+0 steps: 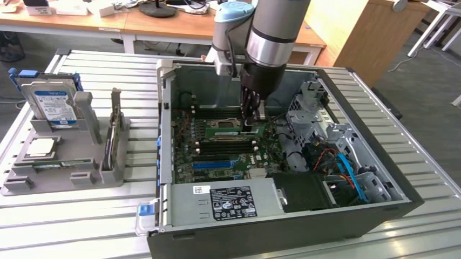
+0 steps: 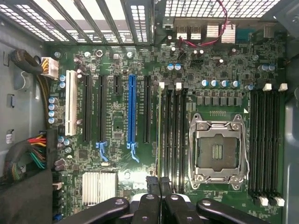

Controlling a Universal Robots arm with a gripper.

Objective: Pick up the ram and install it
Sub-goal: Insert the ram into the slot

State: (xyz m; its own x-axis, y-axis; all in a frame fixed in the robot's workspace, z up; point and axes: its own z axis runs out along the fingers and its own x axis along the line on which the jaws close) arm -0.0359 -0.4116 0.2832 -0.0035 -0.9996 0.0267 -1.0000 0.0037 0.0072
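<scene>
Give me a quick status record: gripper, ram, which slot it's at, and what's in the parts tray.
gripper: shut on the ram, down inside the open computer case
ram: edge-on, lined up along a black memory slot
slot: in the bank beside the processor socket, the one farthest from the socket
seating: cannot tell whether it is pressed home
parts tray: outside the case, at the exterior view's left; holds the hard drive and processor chip

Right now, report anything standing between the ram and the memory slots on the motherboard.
Nothing visible does. The gripper holds the ram edge-on right over the black slots beside the empty processor socket; no cable or part crosses the gap.
</scene>
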